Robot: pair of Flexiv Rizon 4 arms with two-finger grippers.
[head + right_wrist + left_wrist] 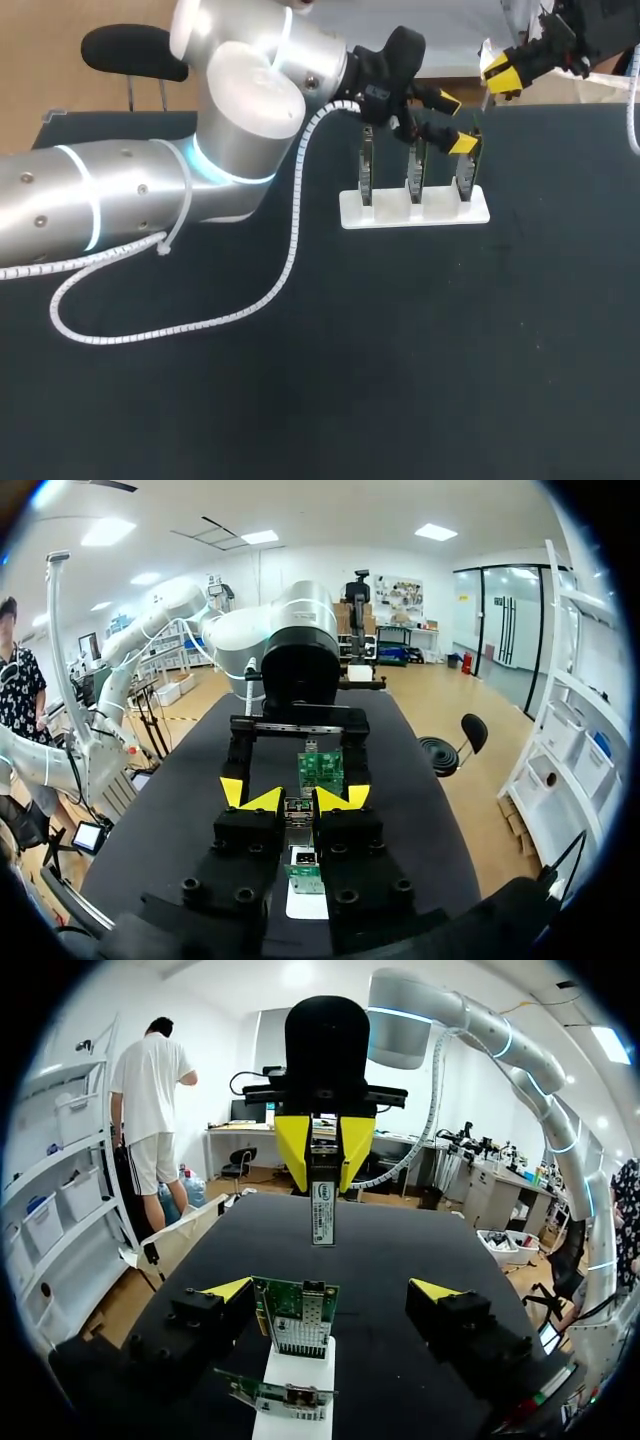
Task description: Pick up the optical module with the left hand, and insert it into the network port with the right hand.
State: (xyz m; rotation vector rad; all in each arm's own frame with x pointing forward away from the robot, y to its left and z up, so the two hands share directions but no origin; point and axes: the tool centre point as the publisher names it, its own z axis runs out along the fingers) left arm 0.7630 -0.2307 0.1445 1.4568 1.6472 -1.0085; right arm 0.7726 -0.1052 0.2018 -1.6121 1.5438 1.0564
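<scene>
**Right gripper** (pixel 322 1152): jaws are drawn in close and clamp the optical module (pixel 322 1210) from two sides. The module hangs upright below the yellow tips, ahead of the left gripper and clear of the cards. Judgement: it is held end-down so it can be lowered straight into a port on a card's upper edge.

**Left gripper** (pixel 454 122), upper middle of the head view: jaws are wide open and hold nothing. One finger stands on either side of the right-hand green card (pixel 296 1318), one of three upright in the white stand (pixel 415 208) on the black table (pixel 400 360). Judgement: it is probably placed to steady that card against insertion force.

**Not determinable:**
- Whether the left fingers touch the card.
- The port opening, which no view resolves.
- In the head view the module is only a pale sliver at upper right, and the right arm is cut off by the frame edge.
- In the right wrist view its own fingers mask most of the module
</scene>
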